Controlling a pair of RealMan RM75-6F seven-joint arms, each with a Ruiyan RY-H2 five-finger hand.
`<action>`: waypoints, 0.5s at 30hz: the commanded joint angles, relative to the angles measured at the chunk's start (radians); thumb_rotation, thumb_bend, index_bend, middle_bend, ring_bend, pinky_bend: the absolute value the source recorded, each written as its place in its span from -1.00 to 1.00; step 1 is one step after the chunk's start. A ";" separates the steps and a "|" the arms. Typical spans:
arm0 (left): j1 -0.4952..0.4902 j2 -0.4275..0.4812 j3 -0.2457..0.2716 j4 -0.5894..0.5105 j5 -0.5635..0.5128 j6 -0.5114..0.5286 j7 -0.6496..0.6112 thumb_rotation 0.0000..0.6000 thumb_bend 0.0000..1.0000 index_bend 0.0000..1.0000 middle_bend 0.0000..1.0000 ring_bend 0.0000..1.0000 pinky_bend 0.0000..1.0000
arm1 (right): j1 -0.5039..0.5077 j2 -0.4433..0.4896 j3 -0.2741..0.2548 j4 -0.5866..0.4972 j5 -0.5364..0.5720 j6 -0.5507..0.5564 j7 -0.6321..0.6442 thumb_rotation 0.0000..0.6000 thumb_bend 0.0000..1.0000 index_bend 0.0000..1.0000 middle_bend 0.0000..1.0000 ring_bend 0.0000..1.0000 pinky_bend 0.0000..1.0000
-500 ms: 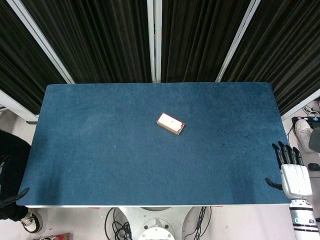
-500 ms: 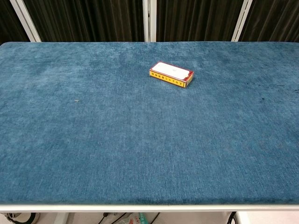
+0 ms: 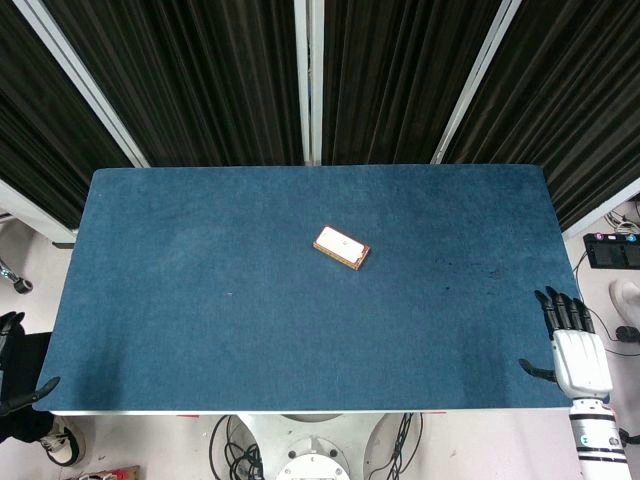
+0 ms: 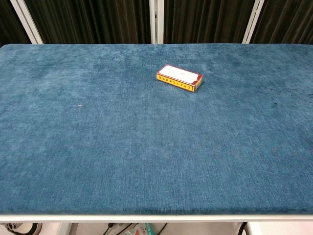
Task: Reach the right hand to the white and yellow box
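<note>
The white and yellow box (image 3: 341, 247) lies flat near the middle of the blue table (image 3: 200, 300), a little toward the far side; the chest view shows its white top and yellow side (image 4: 179, 78). My right hand (image 3: 569, 344) hovers at the table's near right corner, fingers spread and empty, far from the box. At the near left corner only dark fingertips of my left hand (image 3: 22, 388) show, so its state is unclear. Neither hand appears in the chest view.
Black curtains with white frame bars stand behind the table. Cables and the robot base (image 3: 310, 450) lie below the near edge. A dark device (image 3: 612, 250) sits on the floor at the right.
My right hand has shifted slightly left and toward the near edge. The box has not moved. A shoe on the floor at the right has gone partly from view.
</note>
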 commanded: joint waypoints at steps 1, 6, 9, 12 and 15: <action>0.001 -0.002 0.002 0.000 0.001 0.001 0.000 0.50 -0.81 -0.78 -0.79 -0.78 -0.58 | 0.058 -0.016 0.036 -0.022 0.004 -0.072 -0.036 1.00 -1.00 -1.00 -1.00 -1.00 -1.00; 0.009 -0.010 0.007 0.006 0.002 0.008 0.002 0.50 -0.81 -0.78 -0.79 -0.78 -0.58 | 0.179 -0.072 0.124 -0.063 0.047 -0.197 -0.101 1.00 -1.00 -1.00 -1.00 -1.00 -1.00; 0.011 -0.010 0.008 0.003 0.007 0.016 0.005 0.50 -0.81 -0.78 -0.79 -0.78 -0.58 | 0.264 -0.126 0.190 -0.082 0.142 -0.289 -0.159 1.00 -0.99 -1.00 -1.00 -1.00 -1.00; 0.012 -0.008 0.009 -0.002 0.013 0.021 0.008 0.50 -0.81 -0.78 -0.79 -0.78 -0.58 | 0.358 -0.187 0.257 -0.102 0.318 -0.377 -0.255 1.00 -0.95 -1.00 -1.00 -1.00 -1.00; 0.013 -0.010 0.012 -0.001 0.010 0.016 0.005 0.50 -0.81 -0.78 -0.79 -0.78 -0.58 | 0.459 -0.291 0.309 -0.044 0.451 -0.395 -0.366 1.00 -0.95 -1.00 -1.00 -1.00 -1.00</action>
